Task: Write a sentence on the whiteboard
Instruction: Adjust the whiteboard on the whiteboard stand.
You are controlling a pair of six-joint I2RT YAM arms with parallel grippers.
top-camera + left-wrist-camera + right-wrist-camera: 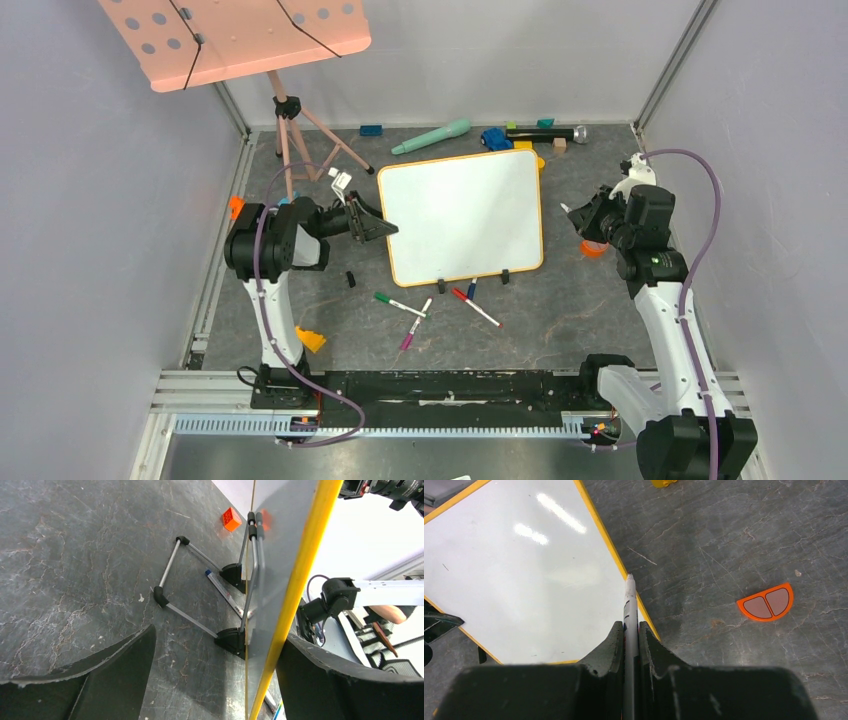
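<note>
Whiteboard (pixel 462 215) stands propped on two black feet (pixel 505 277), mid-desk (pixel 560 310), white face tilted toward the arms.

Left tool (pixel 385 228): wide open, fingers (pixel 125 665) straddling the board's left edge, yellow rim (pixel 300 580) between them; contact cannot be told. Left arm: upper link upright, forearm level, reaching right.

Right tool (pixel 630 630): closed tight on marker (pixel 629 600), tip over the board's right rim. Right arm: stretched forward along the desk's right side, wrist turned left toward the board.

Even overhead light; lamp streaks glare on the whiteboard (pixel 531 575), shadows lie soft on the desk (pixel 560 300), and the left wrist view's background burns out white.
</note>
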